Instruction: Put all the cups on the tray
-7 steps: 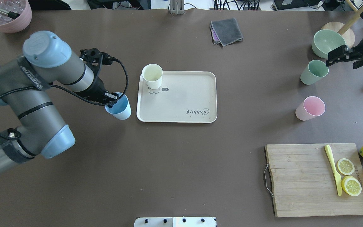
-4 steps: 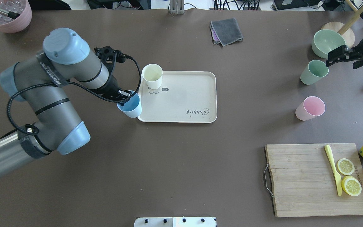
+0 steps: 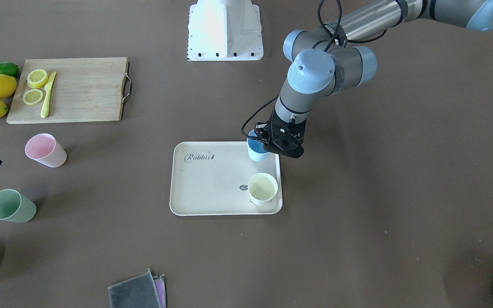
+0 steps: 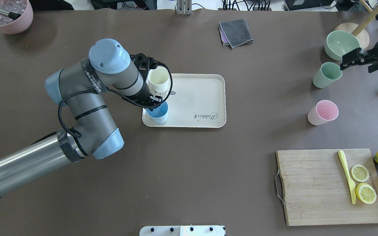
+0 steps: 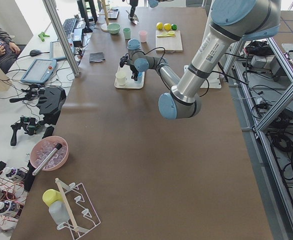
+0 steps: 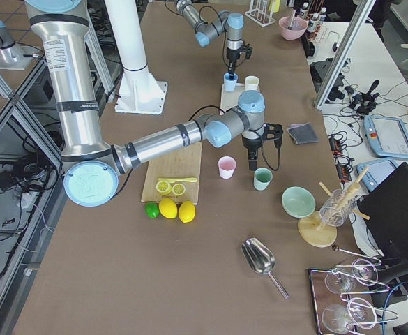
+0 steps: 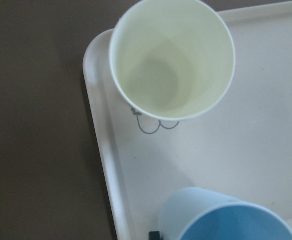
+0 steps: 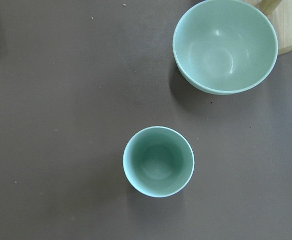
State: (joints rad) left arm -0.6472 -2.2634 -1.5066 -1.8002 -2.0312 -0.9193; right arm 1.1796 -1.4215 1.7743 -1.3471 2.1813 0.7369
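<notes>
Whereas a second ago the light blue cup (image 4: 157, 113) hung over bare table left of the tray (image 4: 202, 101), my left claw (image 4: 155, 101) now holds it over the tray's near left corner, beside the cream cup (image 4: 158, 78) in the far left corner. I am clamped on its rim; whether its base touches the tray I cannot tell. Once released, it makes two of four. The green cup (image 4: 326, 74) and pink cup (image 4: 323, 112) stand on the table well off to the right. My right claw (image 4: 354, 59) hovers by the green one, and I cannot tell whether it is spread or closed.
</notes>
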